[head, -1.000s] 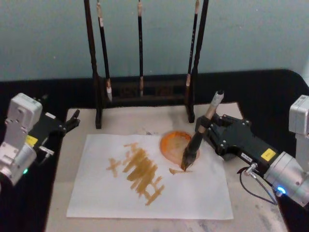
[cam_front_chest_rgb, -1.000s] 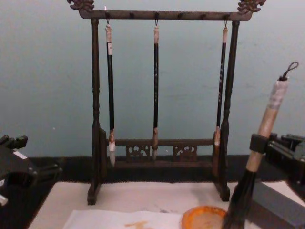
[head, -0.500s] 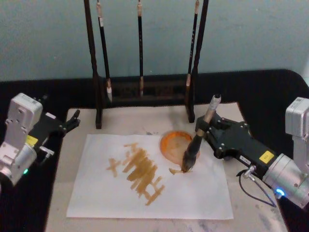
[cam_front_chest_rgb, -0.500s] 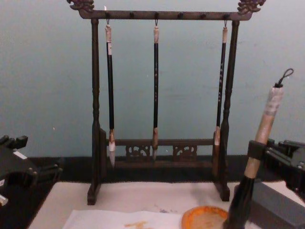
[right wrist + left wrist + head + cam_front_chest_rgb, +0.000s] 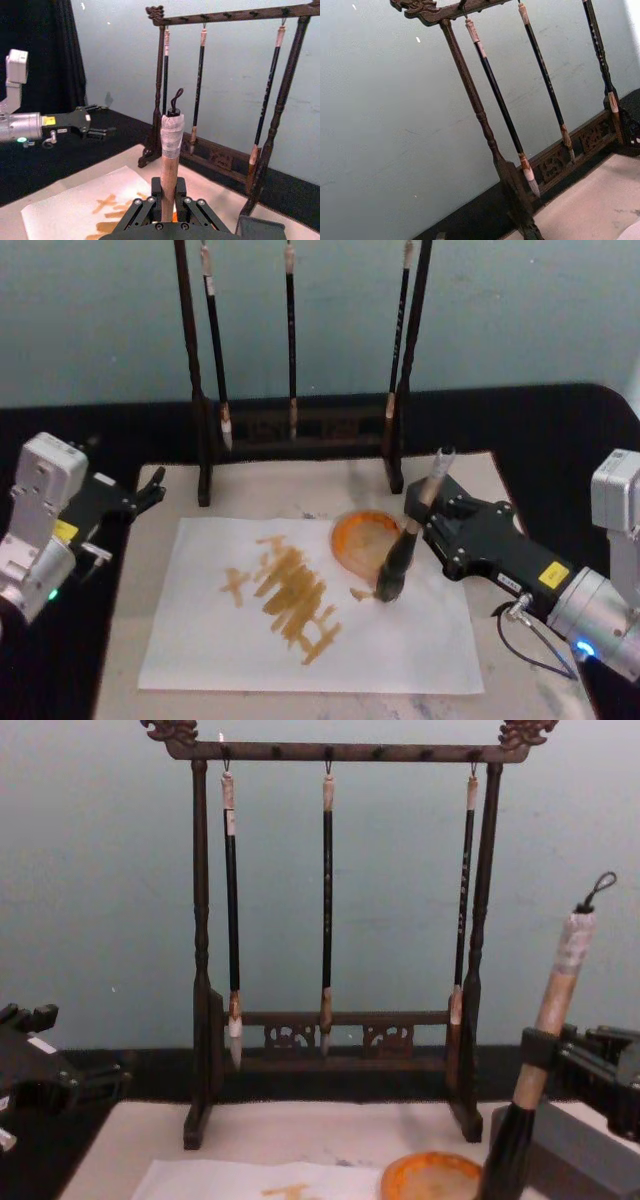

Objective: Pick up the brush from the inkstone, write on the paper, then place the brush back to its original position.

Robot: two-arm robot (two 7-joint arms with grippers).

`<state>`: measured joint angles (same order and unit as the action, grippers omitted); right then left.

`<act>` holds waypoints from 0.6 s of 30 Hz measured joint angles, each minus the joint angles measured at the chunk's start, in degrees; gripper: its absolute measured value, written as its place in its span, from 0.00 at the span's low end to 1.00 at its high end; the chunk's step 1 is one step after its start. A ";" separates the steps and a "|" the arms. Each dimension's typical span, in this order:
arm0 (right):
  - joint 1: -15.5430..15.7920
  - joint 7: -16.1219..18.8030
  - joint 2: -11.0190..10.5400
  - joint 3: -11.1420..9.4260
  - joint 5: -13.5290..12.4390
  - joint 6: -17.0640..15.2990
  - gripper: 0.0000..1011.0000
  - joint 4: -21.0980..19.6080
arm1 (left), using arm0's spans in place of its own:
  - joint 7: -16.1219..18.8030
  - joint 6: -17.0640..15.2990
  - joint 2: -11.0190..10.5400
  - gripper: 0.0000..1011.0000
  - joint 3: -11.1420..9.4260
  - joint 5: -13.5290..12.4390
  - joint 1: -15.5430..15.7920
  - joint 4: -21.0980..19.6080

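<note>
The brush, a thick pale handle with dark bushy bristles, stands nearly upright with its tip on the white paper, just right of the yellow-brown strokes. My right gripper is shut on the handle above the black collar; from its wrist I see the handle rising between the fingers. The orange round inkstone lies just behind the brush tip, and shows low in the chest view beside the brush. My left gripper rests open off the mat's left edge.
A dark wooden stand with three thin hanging brushes rises behind the paper, close to the inkstone; it also fills the left wrist view. The beige felt mat lies under the paper on a black table.
My right gripper has come down and toward me with the brush. The handle's top sank, and the bristles now press on the paper just in front of the inkstone. The left arm stayed still.
</note>
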<state>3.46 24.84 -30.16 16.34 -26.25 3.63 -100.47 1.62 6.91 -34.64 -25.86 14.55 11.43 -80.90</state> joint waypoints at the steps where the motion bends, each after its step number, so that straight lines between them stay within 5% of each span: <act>1: 0.11 0.06 -0.09 -0.03 0.01 -0.07 0.15 -0.15 | 0.00 0.00 0.00 1.00 0.00 0.00 0.00 0.00; 18: 2.60 1.48 -2.80 -0.03 0.49 -1.97 0.15 -4.48 | 0.00 0.00 0.00 1.00 0.00 0.00 0.00 0.00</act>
<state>6.05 26.32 -32.96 16.32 -25.76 1.66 -104.95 1.62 6.91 -34.65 -25.86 14.55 11.43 -80.90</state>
